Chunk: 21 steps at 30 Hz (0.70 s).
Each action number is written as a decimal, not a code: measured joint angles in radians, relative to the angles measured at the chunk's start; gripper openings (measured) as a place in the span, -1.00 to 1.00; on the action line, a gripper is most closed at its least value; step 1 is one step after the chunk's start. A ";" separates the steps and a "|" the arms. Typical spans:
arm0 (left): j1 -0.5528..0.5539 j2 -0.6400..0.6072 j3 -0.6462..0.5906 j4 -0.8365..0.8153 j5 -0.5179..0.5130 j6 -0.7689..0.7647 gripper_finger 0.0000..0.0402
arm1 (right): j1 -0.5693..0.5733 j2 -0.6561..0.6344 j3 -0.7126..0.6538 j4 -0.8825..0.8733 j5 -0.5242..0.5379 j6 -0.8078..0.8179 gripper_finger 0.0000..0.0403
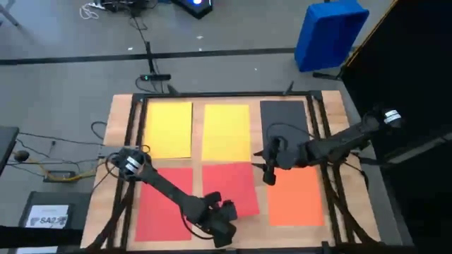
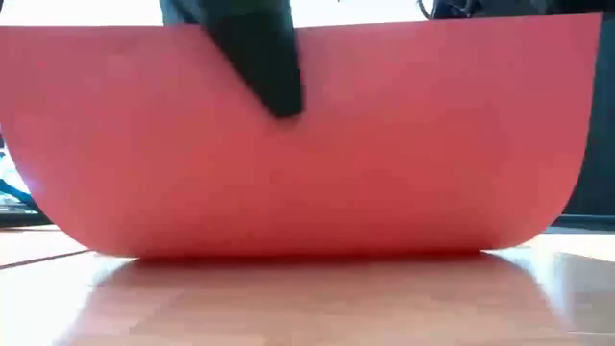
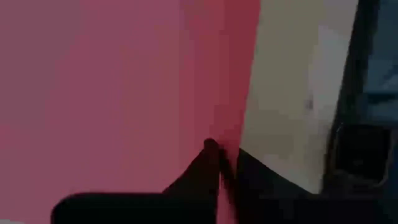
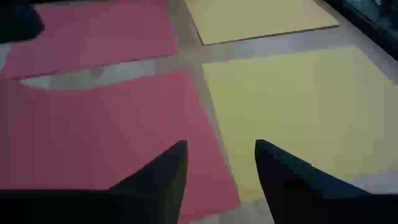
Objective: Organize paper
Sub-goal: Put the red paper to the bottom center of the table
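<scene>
Left gripper point(image 1: 224, 212) — jaws pressed together on the near edge of the middle red sheet point(image 1: 229, 187), at the front of the table point(image 1: 116, 116). In the left wrist view the two dark fingers point(image 3: 202, 174) meet with the red paper's edge pinched between them. In the low view that sheet point(image 2: 307, 144) stands lifted and bowed, its lower edge touching the wood, filling most of the picture.

Right gripper point(image 1: 268, 169) — jaws spread, holding nothing; it hangs between the middle column and the right column of sheets, near the corner where the middle red sheet, the second yellow sheet point(image 1: 226, 132) and the orange sheet point(image 1: 296, 197) come close. In the right wrist view the open fingertips point(image 4: 177, 165) sit above the red sheet's edge and the yellow sheet point(image 4: 292, 112) beside it.

Paper, laid as a grid of two rows on the table:
- far row: yellow sheet point(image 1: 169, 129), second yellow sheet, dark grey sheet point(image 1: 284, 116);
- near row: left red sheet point(image 1: 164, 204), middle red sheet, orange sheet.

Containers — blue bin point(image 1: 328, 34) on the floor beyond the table's far right corner; contents cannot be told. Dark box with a white label point(image 1: 48, 215) on the floor left of the table, closed.
</scene>
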 joint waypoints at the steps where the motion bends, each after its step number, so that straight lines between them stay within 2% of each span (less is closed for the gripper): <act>1: 0.003 0.000 0.000 -0.020 0.000 0.003 -1.00 | 0.000 0.000 0.000 0.000 0.001 -0.007 -0.19; 12: 0.056 0.000 0.000 -0.040 -0.005 0.104 -1.00 | -0.003 0.000 0.000 0.003 0.015 -0.036 -0.19; 21: 0.050 0.000 0.000 0.114 0.018 0.127 -1.00 | -0.003 0.000 0.000 0.003 0.015 -0.036 -0.19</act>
